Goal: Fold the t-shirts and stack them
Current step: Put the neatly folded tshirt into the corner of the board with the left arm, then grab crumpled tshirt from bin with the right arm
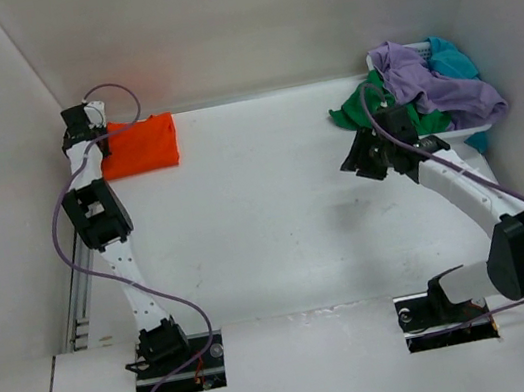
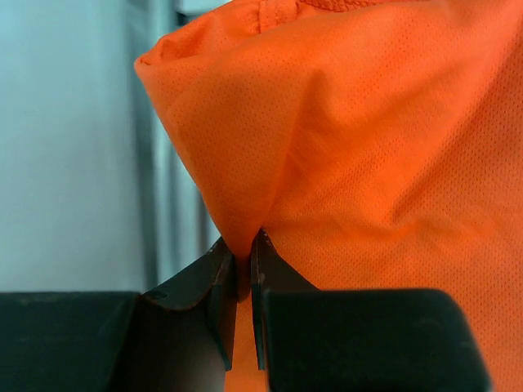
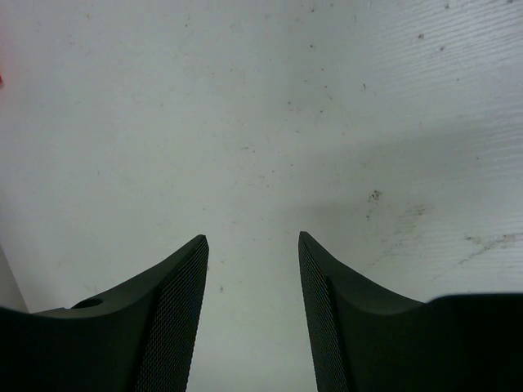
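A folded bright orange t-shirt (image 1: pixel 139 144) lies at the table's far left corner. My left gripper (image 1: pixel 101 133) is at its left edge, shut on a pinch of the orange t-shirt (image 2: pixel 368 163), which fills the left wrist view. A lavender purple t-shirt (image 1: pixel 430 85), a green one (image 1: pixel 360 108) and a teal blue one (image 1: pixel 451 59) are heaped together at the far right. My right gripper (image 1: pixel 355 161) hovers just in front of that heap. Its fingers (image 3: pixel 184 294) stand open over bare white table, with nothing between them.
The white basket (image 1: pixel 464 132) under the heap shows only a strip of its rim. White walls close in the table at the back and both sides. A metal rail (image 1: pixel 76 305) runs along the left edge.
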